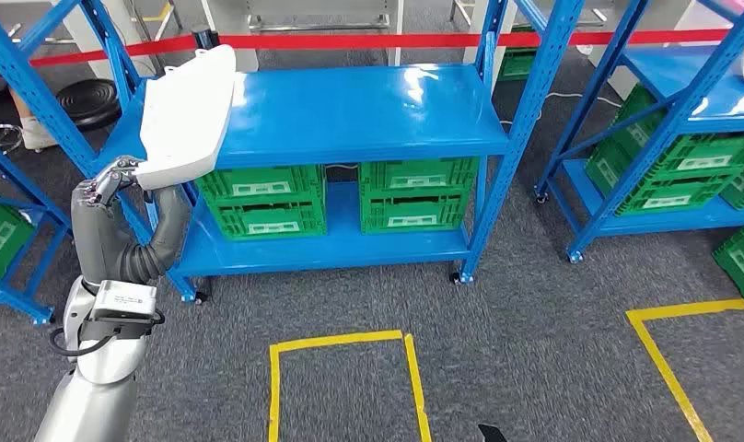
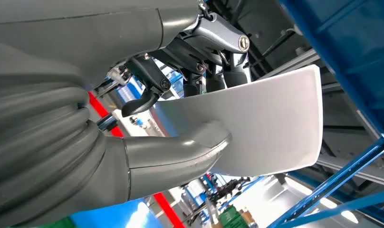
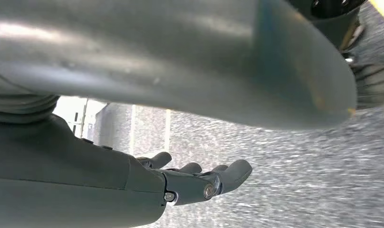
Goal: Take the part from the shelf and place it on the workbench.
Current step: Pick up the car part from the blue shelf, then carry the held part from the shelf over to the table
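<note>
We are standing before the blue shelf point(image 1: 368, 115), its top deck facing us, with green crates point(image 1: 341, 195) sitting on the lower deck and grey carpet marked by yellow floor tape point(image 1: 345, 343) lying between us and the rack. A red barrier band point(image 1: 460, 40) is running behind it.

We are holding the white part point(image 1: 186, 106) at the left end of the top deck. It is a flat, curved panel whose long axis is running away from us, roughly along the deck's left edge, with its near end reaching past the front lip. We cannot tell whether its far end is resting on the deck or hanging just above it.

Our left hand point(image 1: 110, 180) is gripping that near end from below and from the left, so the panel is extending forward and up from the fingers. In the left wrist view the thumb point(image 2: 180, 152) is pressing one face of the panel point(image 2: 266, 126) while the dark fingers point(image 2: 214, 76) are closing over its opposite edge: a clamped grasp, not a loose one. We are judging that the coming move means drawing the part toward us along its own length, clear of the upright post.

Our right hand point(image 3: 199, 180) is hanging over the carpet, its fingers loosely extended and slightly apart, carrying and touching nothing.
</note>
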`<action>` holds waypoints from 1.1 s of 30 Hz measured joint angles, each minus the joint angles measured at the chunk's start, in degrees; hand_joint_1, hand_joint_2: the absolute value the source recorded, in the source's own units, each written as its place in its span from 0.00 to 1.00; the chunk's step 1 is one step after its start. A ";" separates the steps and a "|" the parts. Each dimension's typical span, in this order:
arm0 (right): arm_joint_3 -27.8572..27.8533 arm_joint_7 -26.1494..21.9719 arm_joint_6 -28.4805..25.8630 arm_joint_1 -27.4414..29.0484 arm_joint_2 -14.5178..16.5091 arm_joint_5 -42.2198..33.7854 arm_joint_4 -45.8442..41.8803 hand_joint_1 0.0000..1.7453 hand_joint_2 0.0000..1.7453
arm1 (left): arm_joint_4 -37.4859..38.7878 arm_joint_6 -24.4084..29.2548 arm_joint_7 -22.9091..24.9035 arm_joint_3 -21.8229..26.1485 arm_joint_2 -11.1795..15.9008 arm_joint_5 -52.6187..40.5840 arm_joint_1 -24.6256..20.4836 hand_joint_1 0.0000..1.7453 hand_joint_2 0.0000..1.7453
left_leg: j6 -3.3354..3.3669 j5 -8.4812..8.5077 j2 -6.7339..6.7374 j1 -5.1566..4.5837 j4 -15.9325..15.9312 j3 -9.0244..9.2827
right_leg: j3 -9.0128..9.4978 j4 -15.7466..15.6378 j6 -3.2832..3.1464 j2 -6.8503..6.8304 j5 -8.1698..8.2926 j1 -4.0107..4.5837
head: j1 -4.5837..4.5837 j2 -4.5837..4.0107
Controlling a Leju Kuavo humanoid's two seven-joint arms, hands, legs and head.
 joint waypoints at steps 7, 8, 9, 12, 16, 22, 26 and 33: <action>-0.04 0.11 0.25 -0.36 -0.27 -0.08 -0.01 0.00 0.00 | -0.53 0.84 -0.01 0.22 0.17 0.00 0.27 1.00 1.00 | -1.48 3.16 -0.02 -0.10 1.53 -4.43 | 13.84 -16.59 -1.39 0.19 1.59 0.41 | -0.03 0.01; -0.04 0.14 0.30 -0.37 -0.27 -0.04 -0.01 0.00 0.00 | -0.69 1.04 -0.02 0.28 0.21 0.00 0.33 1.00 1.00 | -1.87 3.46 -0.04 -0.12 1.39 -4.54 | 14.00 -17.34 -1.80 0.20 1.42 0.59 | -0.03 0.01; -0.04 0.20 0.31 -0.36 -0.26 0.03 0.00 0.00 0.00 | -0.84 1.25 -0.03 0.37 0.29 0.03 0.46 1.00 1.00 | -2.23 3.80 -0.06 -0.06 1.19 -4.61 | 13.64 -17.38 -2.27 0.04 1.85 0.53 | 0.00 0.01; -0.03 0.38 0.30 -0.35 -0.26 0.41 0.00 0.00 0.00 | -1.42 1.84 -0.01 0.85 0.62 0.17 0.90 1.00 1.00 | -3.29 -0.16 -0.19 0.23 3.86 -6.08 | 12.39 -17.92 -3.53 -0.82 3.50 0.19 | -0.25 0.00; 0.01 0.37 0.73 -0.17 -0.25 0.85 0.00 0.00 0.00 | -1.99 2.57 0.00 1.27 0.89 0.01 1.79 1.00 1.00 | -4.49 -7.62 -0.14 0.63 15.92 -8.47 | 9.99 -17.86 -3.70 -2.34 5.48 0.14 | -0.50 0.01; 0.37 0.37 1.61 0.06 -0.23 1.98 0.00 0.00 0.00 | -3.93 4.31 -0.02 1.46 1.40 -1.42 3.38 1.00 1.00 | -3.44 -3.94 4.22 0.21 1.44 4.00 | 8.56 -17.39 -2.57 -5.30 7.04 0.55 | -0.53 0.01; 0.65 0.35 2.32 0.05 -0.25 2.51 0.00 0.00 0.00 | -5.48 5.17 0.00 1.89 1.76 -2.67 5.07 1.00 1.00 | -1.14 -3.67 2.40 0.08 0.02 3.63 | 8.32 -16.46 -1.16 -5.68 6.51 0.34 | -0.48 0.01; 0.92 0.37 4.43 0.65 -0.27 3.14 0.00 0.00 0.00 | -7.30 5.32 0.11 1.97 1.67 -5.23 7.83 1.00 1.00 | -0.01 -2.07 -2.61 -0.09 0.64 1.68 | 3.31 -3.53 -1.13 0.23 0.80 0.38 | -0.02 0.01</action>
